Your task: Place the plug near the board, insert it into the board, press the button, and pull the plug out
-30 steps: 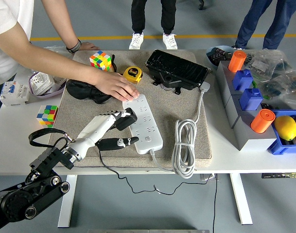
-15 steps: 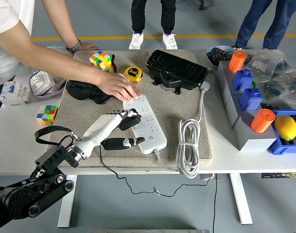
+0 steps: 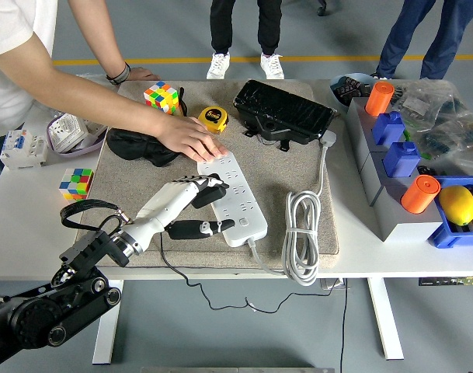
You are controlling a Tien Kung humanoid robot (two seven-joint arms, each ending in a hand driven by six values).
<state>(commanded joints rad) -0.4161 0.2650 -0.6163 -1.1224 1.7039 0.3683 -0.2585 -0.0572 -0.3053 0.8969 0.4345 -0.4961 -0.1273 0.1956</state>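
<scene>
Since the frame 1 second earlier, the power strip (image 3: 234, 199) has swung its near end to the right on the mat (image 3: 283, 175), and the left hand (image 3: 191, 203) has followed it. Nearest, the left arm (image 3: 57, 299) rises from the lower left corner over the edge of the table (image 3: 26, 241). Its fingers (image 3: 191, 185) are curled around a black plug (image 3: 210, 194), holding it against the strip's left edge, while the thumb (image 3: 197, 228) lies stretched out beside the strip's near end. A coiled white cable (image 3: 300, 233) lies just right of the strip. Farther back, a person's hand (image 3: 191, 141) presses flat on the strip's far end. Beyond it sit a yellow tape measure (image 3: 213, 119), a Rubik's cube (image 3: 161, 96) and a black case (image 3: 283, 111).
</scene>
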